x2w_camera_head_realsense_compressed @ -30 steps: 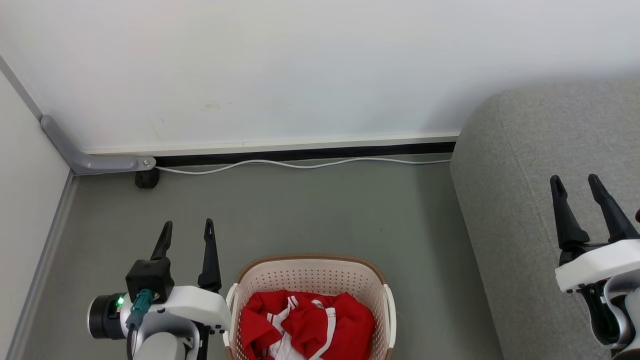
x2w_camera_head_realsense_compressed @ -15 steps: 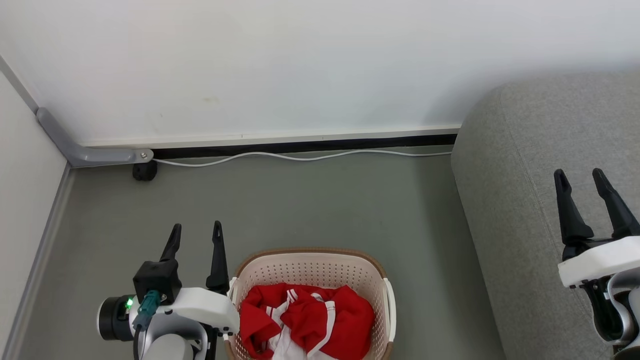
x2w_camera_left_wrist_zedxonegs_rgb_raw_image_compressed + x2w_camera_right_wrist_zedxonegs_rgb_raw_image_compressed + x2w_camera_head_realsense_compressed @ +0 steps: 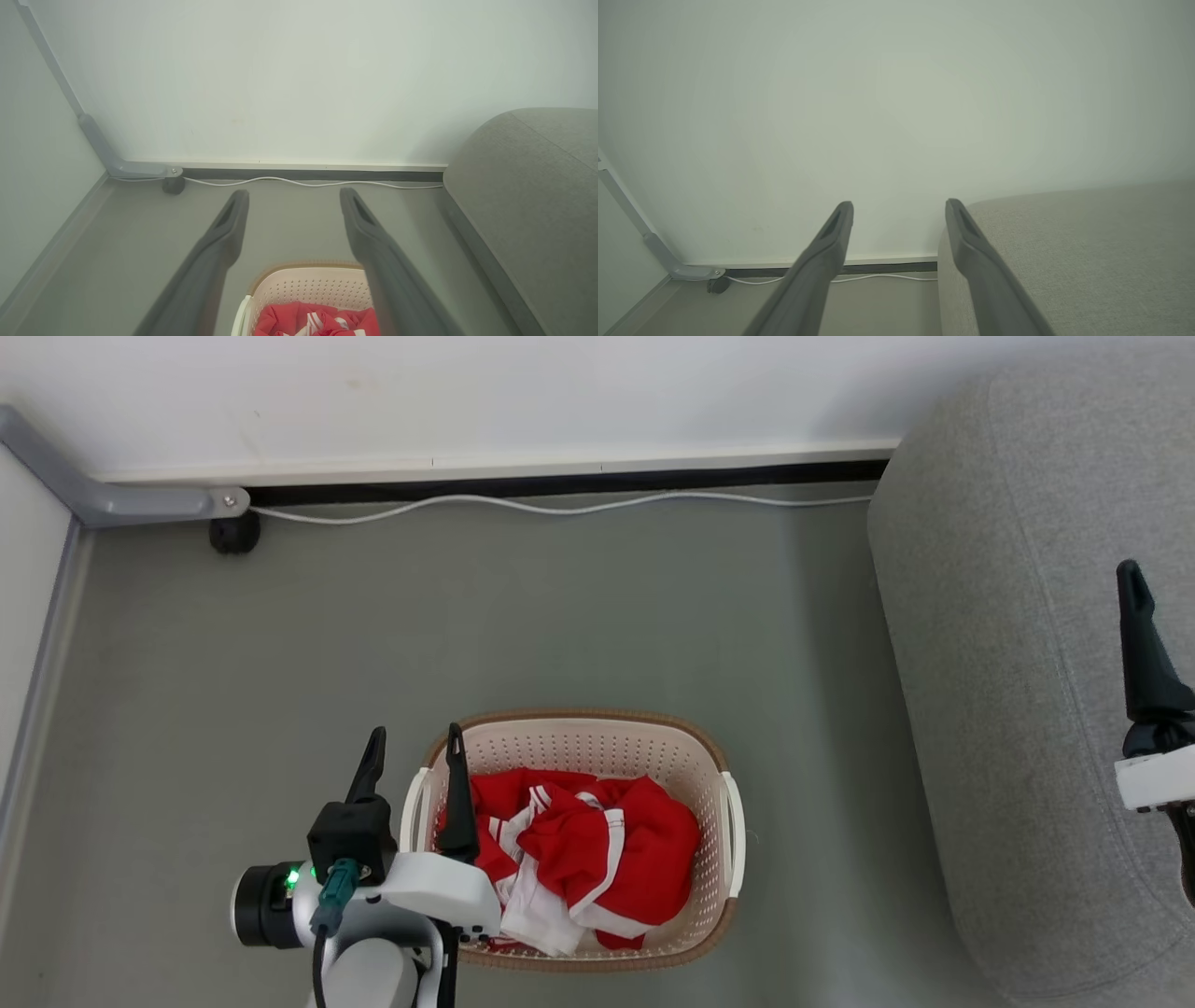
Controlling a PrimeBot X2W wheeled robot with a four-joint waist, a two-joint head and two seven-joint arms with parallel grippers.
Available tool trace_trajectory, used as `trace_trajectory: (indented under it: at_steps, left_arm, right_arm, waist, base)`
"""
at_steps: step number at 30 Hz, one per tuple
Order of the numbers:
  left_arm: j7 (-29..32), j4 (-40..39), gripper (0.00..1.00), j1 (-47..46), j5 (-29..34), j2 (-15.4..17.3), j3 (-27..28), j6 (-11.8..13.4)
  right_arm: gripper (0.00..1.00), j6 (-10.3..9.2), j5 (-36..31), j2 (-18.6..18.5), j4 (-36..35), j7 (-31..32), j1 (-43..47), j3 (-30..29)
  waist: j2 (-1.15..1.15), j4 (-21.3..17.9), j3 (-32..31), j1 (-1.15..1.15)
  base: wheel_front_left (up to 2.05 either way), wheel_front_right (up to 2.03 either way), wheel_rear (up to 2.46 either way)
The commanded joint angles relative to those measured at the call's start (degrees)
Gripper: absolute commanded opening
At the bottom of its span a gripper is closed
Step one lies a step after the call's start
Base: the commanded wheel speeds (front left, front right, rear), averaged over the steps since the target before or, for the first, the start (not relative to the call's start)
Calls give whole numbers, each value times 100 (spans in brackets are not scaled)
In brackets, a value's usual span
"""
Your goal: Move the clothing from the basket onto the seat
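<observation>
The cream basket stands on the grey floor, and the red and white clothing lies bunched inside it. My left gripper is open above the basket's left rim, one finger over the floor and the other over the clothing's left edge, holding nothing. In the left wrist view that gripper points at the wall, with the basket and clothing low between its fingers. The grey seat fills the right side. My right gripper hovers over it, open and empty.
A white cable runs along the black baseboard under the white wall. A grey conduit and a small black foot sit in the far left corner. Bare grey floor lies between the basket, the wall and the seat.
The camera has tilted down, so the whole picture shifted. My left gripper has moved right, from beside the basket to over its left rim. My right gripper sits closer to the view's right edge.
</observation>
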Motion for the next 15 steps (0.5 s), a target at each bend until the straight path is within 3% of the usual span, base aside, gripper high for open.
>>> trace_trajectory:
  at_steps: [1, 15]
  left_arm:
    - [-75, -164, 100, -259, -36, 48, 97, 95]
    - [-76, -206, 100, -1089, -266, 48, -811, 855]
  right_arm:
    - [100, 42, 59, -202, -220, -77, -103, 36]
    - [100, 42, 459, -746, -1143, -77, -493, -398]
  waist:
    - [0, 6, 320, 0]
    - [0, -17, 1905, 0]
  base:
    - [0, 0, 0]
    - [0, 0, 0]
